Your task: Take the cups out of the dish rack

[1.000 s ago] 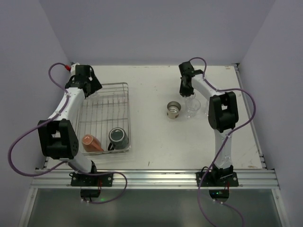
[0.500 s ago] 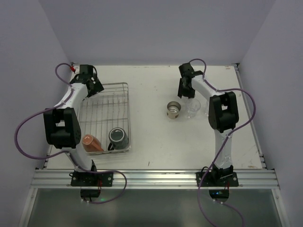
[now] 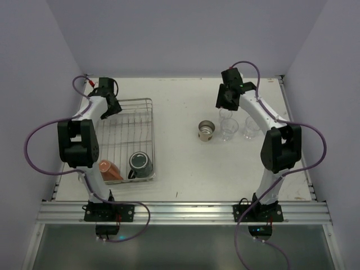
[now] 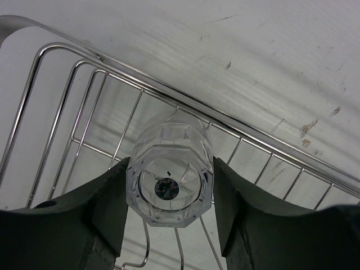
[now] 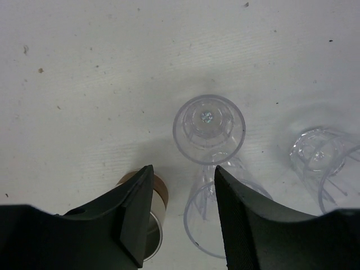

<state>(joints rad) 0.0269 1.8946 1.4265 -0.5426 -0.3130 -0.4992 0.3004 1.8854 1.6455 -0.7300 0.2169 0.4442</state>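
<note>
In the left wrist view my left gripper [image 4: 170, 169] is shut on a small clear glass [image 4: 170, 188] at the back left corner of the dish rack [image 4: 169, 95], its faceted base facing the camera. An orange-red cup [image 3: 108, 170] and a dark handled mug [image 3: 140, 163] lie at the front of the dish rack [image 3: 153, 135]. My right gripper [image 5: 183, 174] hangs open and empty above three clear glasses [image 5: 209, 126] [image 5: 225, 219] [image 5: 320, 157] and a beige-brown cup [image 5: 154, 216] standing on the table.
The white table [image 3: 185, 169] is walled in at the back and sides. The unloaded cups [image 3: 206, 130] cluster at centre right, between the rack and the right arm [image 3: 278, 149]. A metal rail [image 3: 180, 211] runs along the near edge.
My left gripper has shut on the clear glass in the rack corner. My right gripper has opened, let go of a clear glass on the table and risen above it.
</note>
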